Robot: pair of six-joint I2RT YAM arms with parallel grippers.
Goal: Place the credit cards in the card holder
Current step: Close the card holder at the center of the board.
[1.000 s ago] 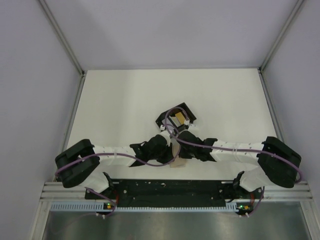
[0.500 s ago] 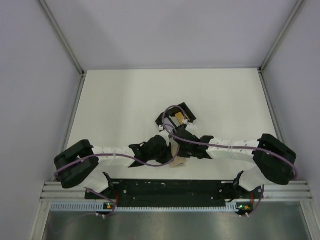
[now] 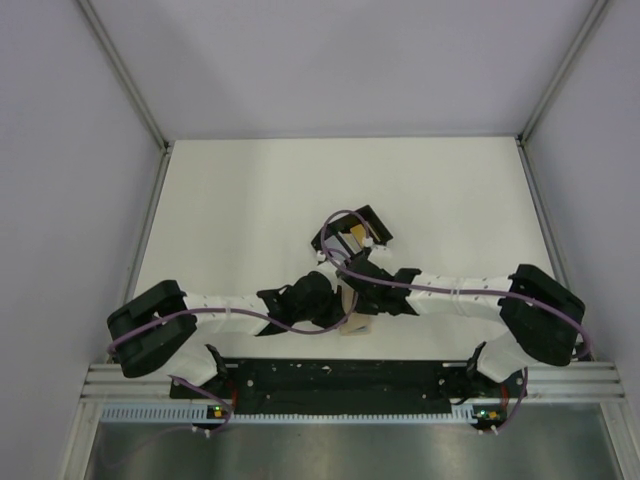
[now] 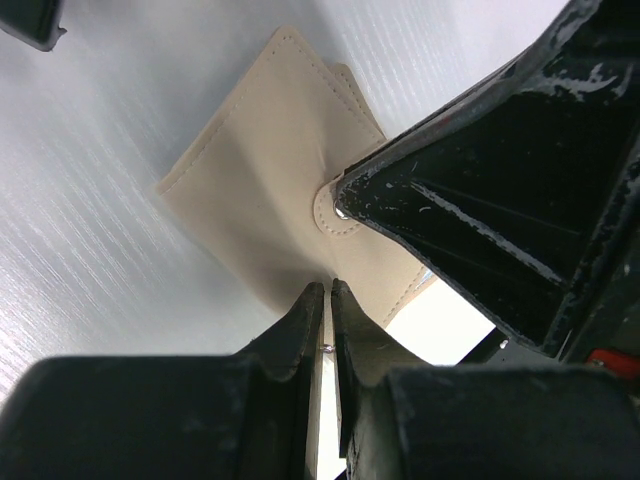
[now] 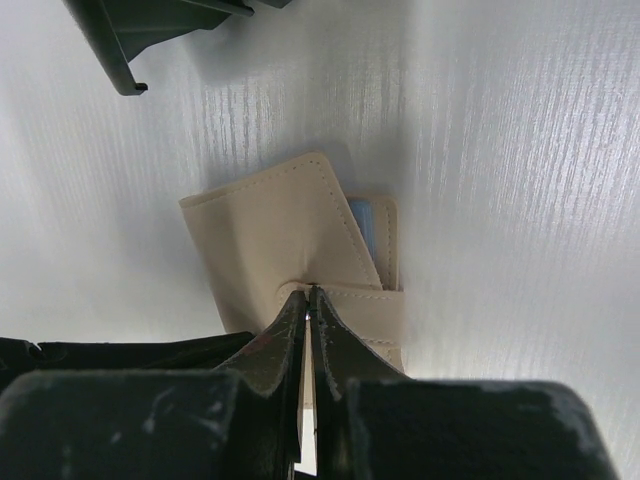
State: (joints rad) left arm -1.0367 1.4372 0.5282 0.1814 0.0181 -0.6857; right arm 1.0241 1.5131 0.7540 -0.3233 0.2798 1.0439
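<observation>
The tan card holder (image 5: 270, 235) lies near the table's front edge, partly under both grippers in the top view (image 3: 353, 326). A light blue credit card (image 5: 364, 226) sticks out of its pocket under the flap. My right gripper (image 5: 308, 290) is shut, its tips pressing on the round snap tab (image 4: 328, 212) of the holder's strap. My left gripper (image 4: 328, 287) is shut on the holder's near edge (image 4: 262, 180). A yellow-orange credit card (image 3: 354, 236) lies in the black tray (image 3: 372, 222) just behind the grippers.
The black square tray's corner (image 5: 118, 60) shows at the top left of the right wrist view. The two arms (image 3: 235, 306) meet nose to nose over the holder. The enclosure's walls and metal rails (image 3: 150, 230) border the white table.
The right arm has drawn in to the left, its gripper staying on the holder's strap. The left gripper has stayed at the holder.
</observation>
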